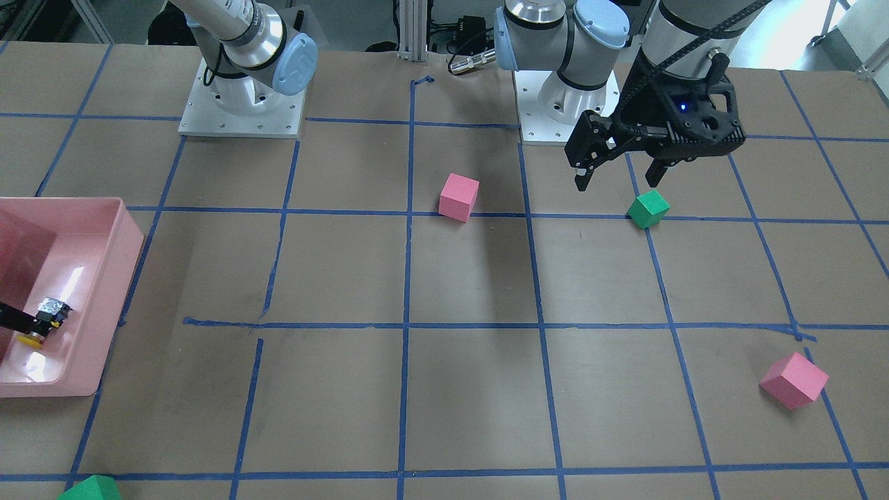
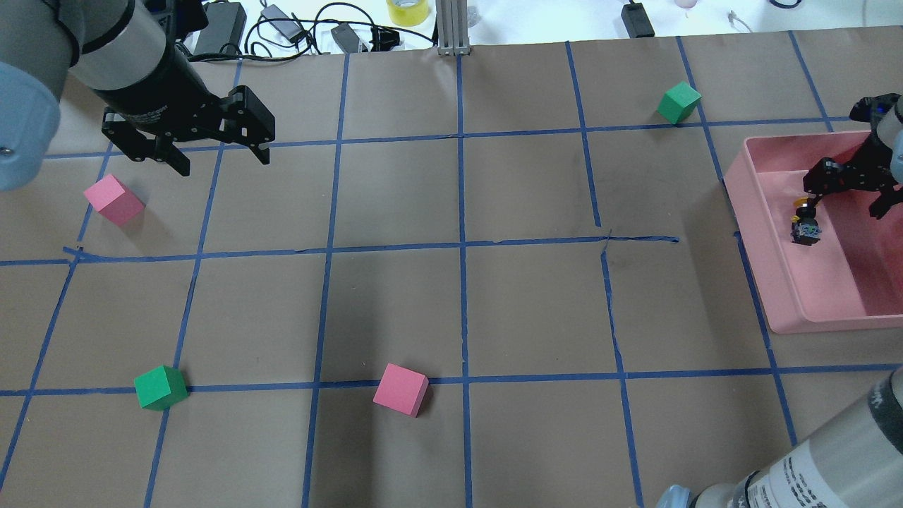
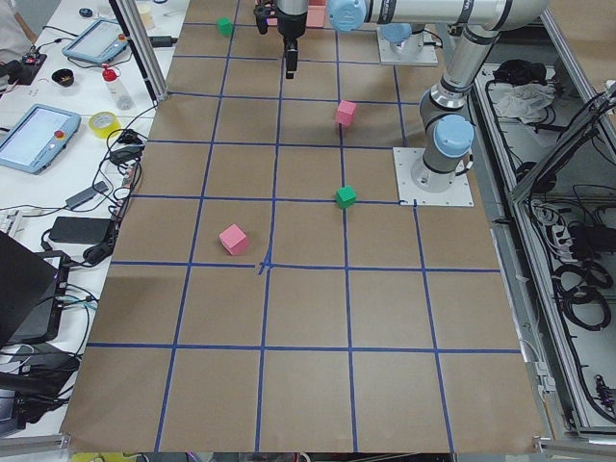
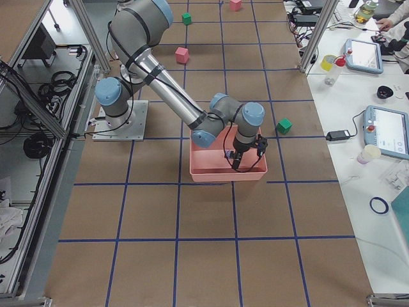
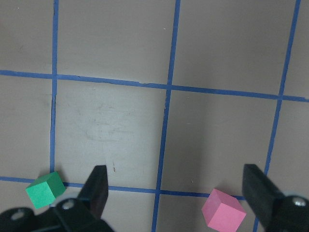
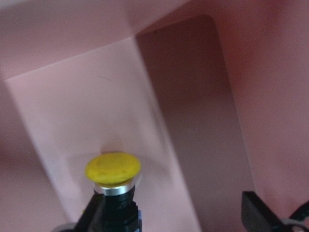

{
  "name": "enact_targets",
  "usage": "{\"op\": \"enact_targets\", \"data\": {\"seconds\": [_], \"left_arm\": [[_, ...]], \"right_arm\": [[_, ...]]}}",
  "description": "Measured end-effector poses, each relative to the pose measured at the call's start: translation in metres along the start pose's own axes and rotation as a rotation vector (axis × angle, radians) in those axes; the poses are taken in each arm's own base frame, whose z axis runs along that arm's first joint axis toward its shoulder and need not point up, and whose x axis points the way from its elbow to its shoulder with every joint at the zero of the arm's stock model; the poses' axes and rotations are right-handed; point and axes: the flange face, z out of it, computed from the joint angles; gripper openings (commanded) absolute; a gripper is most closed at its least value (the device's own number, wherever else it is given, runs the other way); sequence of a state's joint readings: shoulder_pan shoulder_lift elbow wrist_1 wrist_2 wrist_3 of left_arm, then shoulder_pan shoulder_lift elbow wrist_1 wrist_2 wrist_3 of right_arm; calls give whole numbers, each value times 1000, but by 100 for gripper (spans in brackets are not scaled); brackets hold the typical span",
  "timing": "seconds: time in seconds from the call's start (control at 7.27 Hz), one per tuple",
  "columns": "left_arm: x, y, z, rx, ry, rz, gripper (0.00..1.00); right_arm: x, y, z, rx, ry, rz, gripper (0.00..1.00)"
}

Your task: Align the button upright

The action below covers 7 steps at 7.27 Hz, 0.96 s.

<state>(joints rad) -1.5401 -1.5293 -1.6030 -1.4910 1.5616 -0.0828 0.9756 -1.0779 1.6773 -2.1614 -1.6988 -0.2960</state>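
- Showed a small button (image 1: 46, 321) with a round yellow mushroom cap, black cylindrical body and silvery metal end, inside a shallow pink plastic bin (image 2: 760, 236) at the robot's right end of the table
- Found the button tilted, not upright, cap pointing away from the robot
- Caught the right gripper (image 2: 841, 209) down inside the bin, jaws spread wide, one black finger (image 1: 12, 317) against the button's body, the other well apart
- Saw the left gripper (image 2: 224, 164) above the brown paper table (image 2: 536, 303) with its blue tape grid, jaws wide, holding nothing
- Counted, outside the bin, a near pink cube (image 2: 401, 389), a far pink cube (image 2: 113, 200), a near green cube (image 2: 161, 387) and a far green cube (image 2: 679, 102)
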Motion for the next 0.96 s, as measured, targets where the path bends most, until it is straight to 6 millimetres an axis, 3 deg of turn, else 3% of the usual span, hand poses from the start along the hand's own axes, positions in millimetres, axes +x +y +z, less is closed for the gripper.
{"op": "enact_targets", "data": {"seconds": [0.96], "left_arm": [[0,1,-1,1,-1,0,100]], "right_arm": [[2,0,2,-7,19,-16,100]]}}
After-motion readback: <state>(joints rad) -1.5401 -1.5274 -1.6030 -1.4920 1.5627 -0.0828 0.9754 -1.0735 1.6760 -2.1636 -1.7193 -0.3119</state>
